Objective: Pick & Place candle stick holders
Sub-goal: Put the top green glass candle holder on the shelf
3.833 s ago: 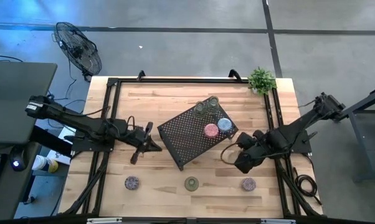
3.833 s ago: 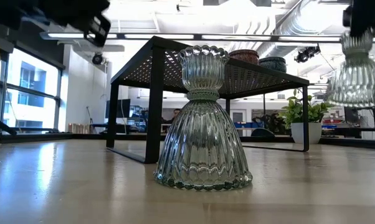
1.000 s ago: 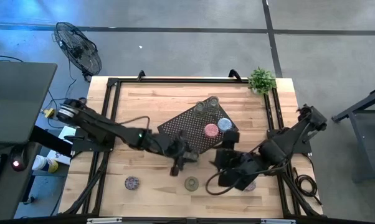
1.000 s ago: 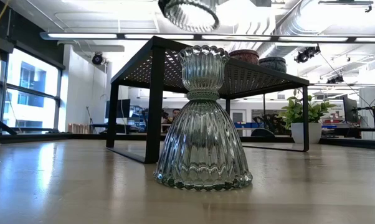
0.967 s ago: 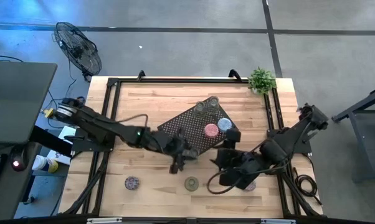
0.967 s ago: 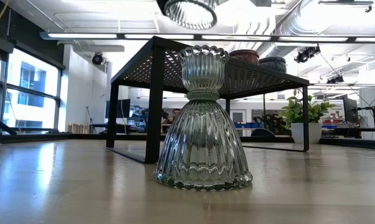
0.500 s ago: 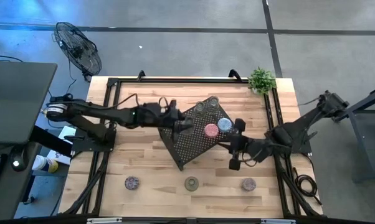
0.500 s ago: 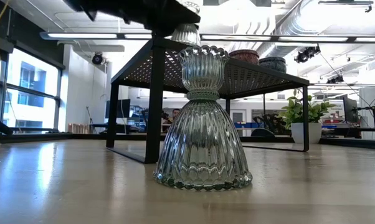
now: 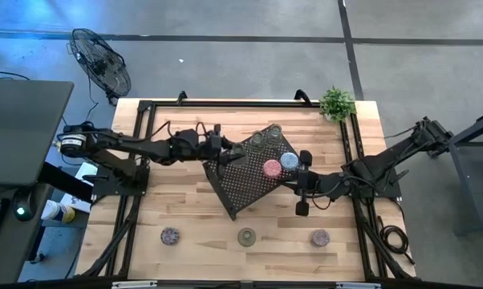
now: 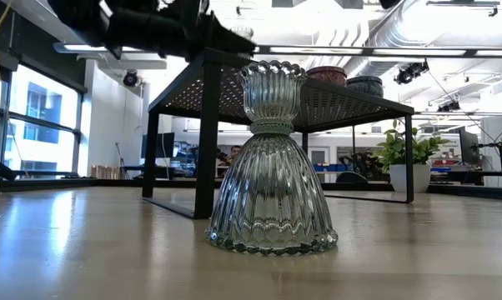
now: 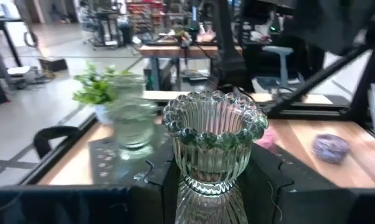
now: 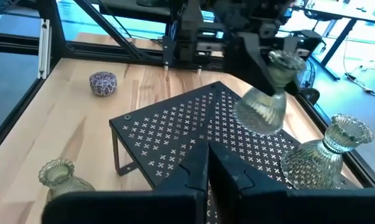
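Left gripper is clamping a clear glass holder by its waist, fingers part-closed around it and cup end up. I am carrying it over the left corner of the black mesh tray, presumably to set it with the others. Upright carry makes sense: the flared base can go down flat on the mesh.

Left arm is reaching out long and nearly level from the table's left edge, wrist just at the tray's edge.

Right gripper is sitting fully closed and empty, off the tray's right corner, arm stretching in low from the right edge. I am reading it as waiting.

Four holders are already standing on the tray's far-right part: two clear ones, a pink-topped one and a blue-topped one.

Three are still lined up along the table's near edge: a purple-topped one, a greenish clear one and a pinkish one.
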Controlling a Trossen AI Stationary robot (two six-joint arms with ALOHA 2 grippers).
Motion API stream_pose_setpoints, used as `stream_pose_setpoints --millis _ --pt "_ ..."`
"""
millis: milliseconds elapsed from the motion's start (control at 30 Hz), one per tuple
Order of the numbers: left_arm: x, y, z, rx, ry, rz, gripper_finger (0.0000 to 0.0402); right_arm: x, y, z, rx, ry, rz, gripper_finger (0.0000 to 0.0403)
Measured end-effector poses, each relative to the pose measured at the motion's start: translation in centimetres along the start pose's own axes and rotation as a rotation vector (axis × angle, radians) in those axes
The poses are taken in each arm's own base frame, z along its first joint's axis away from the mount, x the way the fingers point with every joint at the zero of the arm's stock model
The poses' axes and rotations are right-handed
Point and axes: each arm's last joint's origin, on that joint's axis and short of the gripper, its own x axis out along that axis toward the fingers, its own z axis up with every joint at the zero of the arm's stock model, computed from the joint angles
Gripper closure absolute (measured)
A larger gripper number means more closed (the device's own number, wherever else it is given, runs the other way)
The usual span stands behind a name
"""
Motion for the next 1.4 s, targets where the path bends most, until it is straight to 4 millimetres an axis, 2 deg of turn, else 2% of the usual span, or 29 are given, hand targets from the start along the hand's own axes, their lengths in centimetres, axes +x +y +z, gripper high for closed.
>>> stream_pose_setpoints --millis 133,333,600,1233,1400 --pt "-0.1 0.9 -0.4 -0.016 0.012 0.016 0.0284 0.0 0.0 0.0 -0.003 0.0 0.0 0.0399" --pt "-0.1 1.0 -0.4 0.021 0.013 -0.008 0.0284 0.0 0.0 0.0 -0.008 -0.001 0.0 0.04" --pt "1.2 1.0 -2.4 0.026 0.041 0.007 0.0284 0.0 0.0 0.2 -0.019 -0.016 0.002 0.0402" --pt "1.3 1.1 -2.6 0.026 0.06 0.039 0.0284 0.0 0.1 0.2 -0.019 -0.014 0.025 0.0401" --pt "1.3 1.2 -2.8 0.023 0.081 0.071 0.0224 0.0 0.1 0.2 -0.011 -0.014 0.025 0.0401"
